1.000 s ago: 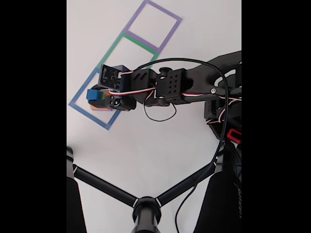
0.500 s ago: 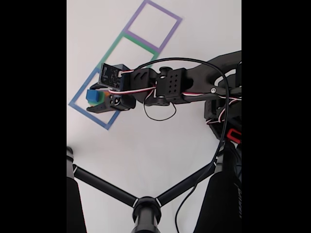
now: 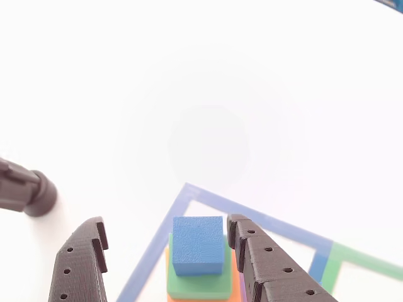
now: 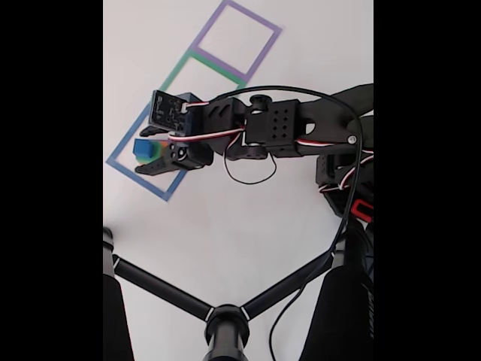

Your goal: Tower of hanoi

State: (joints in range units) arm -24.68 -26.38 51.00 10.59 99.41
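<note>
Knocking the tower of hanoi [image 3: 198, 264] over is the big worry, because one finger [image 3: 261, 258] sits right beside the blue cube [image 3: 198, 244] while the other is farther off. If the claw [image 3: 167, 236] shuts like that, the near finger may push first and slide the cube sideways off the green block [image 3: 200, 284].

The claw is open, holding nothing. The blue cube sits between its fingers, on top of the green block and orange block [image 3: 170, 264]. The stack stands on the white desk [image 3: 208, 113] inside the blue square outline [image 3: 252, 217].
</note>
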